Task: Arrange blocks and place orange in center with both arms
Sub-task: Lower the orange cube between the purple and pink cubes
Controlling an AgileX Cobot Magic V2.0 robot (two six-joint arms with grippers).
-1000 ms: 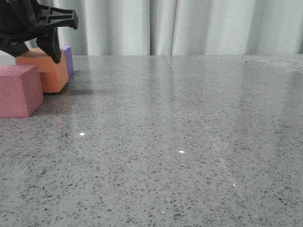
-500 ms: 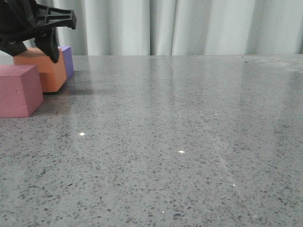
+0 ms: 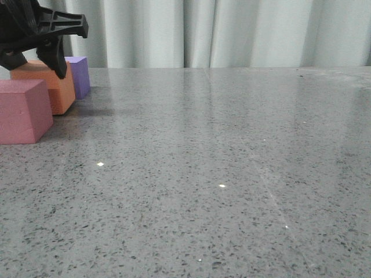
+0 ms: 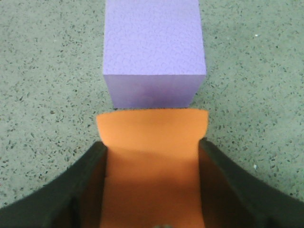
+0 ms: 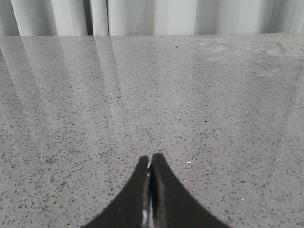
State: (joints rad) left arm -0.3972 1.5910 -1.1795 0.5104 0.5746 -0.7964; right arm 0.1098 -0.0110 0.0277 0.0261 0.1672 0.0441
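My left gripper (image 3: pixel 35 62) is shut on the orange cube (image 3: pixel 55 90) at the far left of the front view, one finger on each side of it. In the left wrist view the fingers (image 4: pixel 90 166) press both sides of the orange cube (image 4: pixel 152 130), and the purple cube (image 4: pixel 154 47) sits just beyond it, close to touching. The purple cube (image 3: pixel 79 75) stands behind and right of the orange one. The pink-red cube (image 3: pixel 23 110) stands in front of it at the left edge. My right gripper (image 5: pixel 151 157) is shut and empty above bare table, out of the front view.
The grey speckled table (image 3: pixel 220 162) stretches to the right of the cubes. A pale curtain (image 3: pixel 232 32) hangs behind its far edge.
My left gripper has moved left with the orange cube in it. More of the purple cube now shows to the right of the orange one. The pink-red cube has not moved.
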